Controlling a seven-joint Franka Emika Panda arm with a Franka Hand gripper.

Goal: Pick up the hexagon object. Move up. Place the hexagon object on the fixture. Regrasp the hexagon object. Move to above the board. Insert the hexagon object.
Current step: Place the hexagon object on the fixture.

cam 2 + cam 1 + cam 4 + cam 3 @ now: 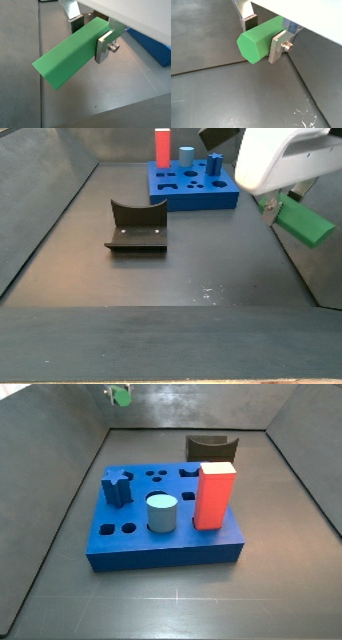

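Note:
The hexagon object [256,41] is a green bar with a six-sided end face, and my gripper [263,36] is shut on it. One silver finger plate [103,47] presses against its side, and the dark pad of the other finger [76,22] is on the far side. In a wrist view the hexagon object [67,60] sticks out well past the gripper [90,35]. It hangs in the air near the tray wall, with the hexagon object [306,223] under the gripper [286,208]. The hexagon object [120,396] is high above the floor, away from the fixture [138,228] and the board [167,534].
A tall red block [215,494] and a pale blue cylinder [162,512] stand in the blue board, with a dark blue piece [115,488] near its far left corner. The fixture [209,447] stands behind the board. Grey tray walls [40,208] surround the floor.

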